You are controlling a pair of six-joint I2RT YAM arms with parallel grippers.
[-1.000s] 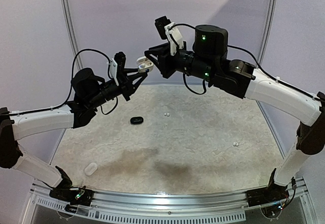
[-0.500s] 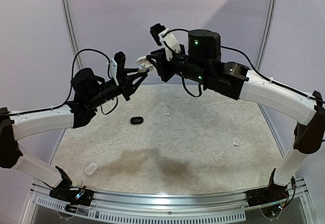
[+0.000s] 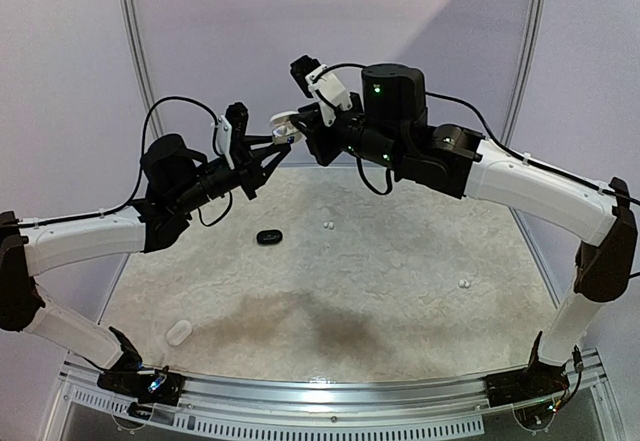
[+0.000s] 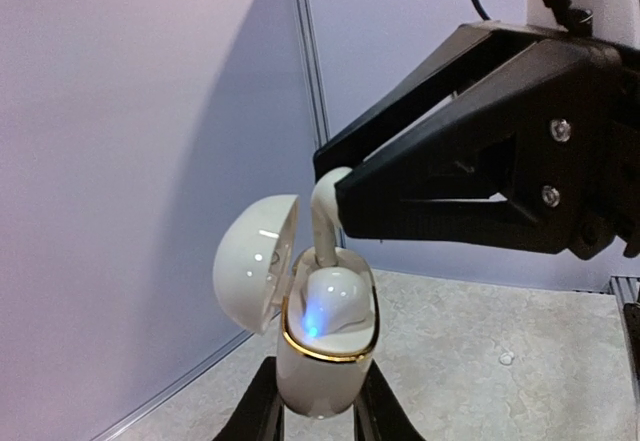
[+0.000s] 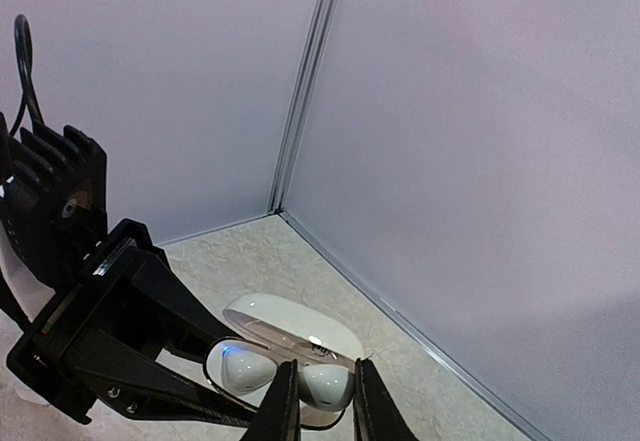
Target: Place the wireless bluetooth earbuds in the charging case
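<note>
Up in midair, left gripper (image 4: 320, 416) is clamping the open charging case (image 4: 322, 361) while right gripper (image 5: 322, 401) is pinching an earbud (image 5: 325, 383) into it; next probably needs a straight push, then release.

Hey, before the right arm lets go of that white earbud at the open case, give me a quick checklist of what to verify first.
1. Charging case clamped between the left fingers: ok.
2. Lid swung open, clear of the opening: ok.
3. Earbud pinched by the right fingers: ok.
4. Earbud lined up with the case opening: ok, its lower end is inside the rim.
5. Earbud fully seated in its slot: cannot tell; part of it stands above the rim.
6. Blue light glowing inside the case: ok.
</note>
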